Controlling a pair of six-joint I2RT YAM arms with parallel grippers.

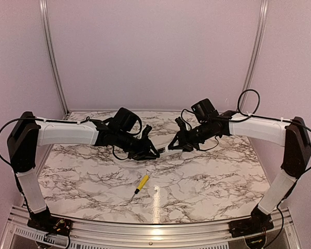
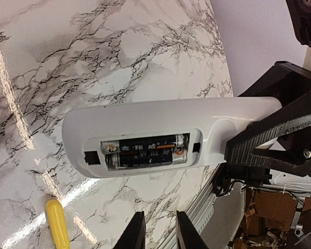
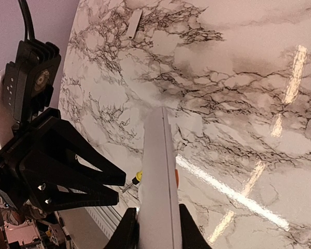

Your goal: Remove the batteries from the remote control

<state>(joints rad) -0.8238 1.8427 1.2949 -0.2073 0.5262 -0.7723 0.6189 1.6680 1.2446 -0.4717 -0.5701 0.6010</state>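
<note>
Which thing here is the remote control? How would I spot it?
Look over the marble table, where the two arms meet. The remote control is the slim white bar held in the right gripper; unlike the yellow-handled screwdriver lying below, its open compartment shows batteries.

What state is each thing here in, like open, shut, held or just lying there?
Remote control: held up by the right fingers, compartment open.
Batteries: seated in the compartment, not yet out.
Right fingers: shut on the remote control.
Left fingers: slightly apart, empty, near the remote control.
Screwdriver: lying on the table, untouched.
Small white piece: lying flat on the table.
</note>
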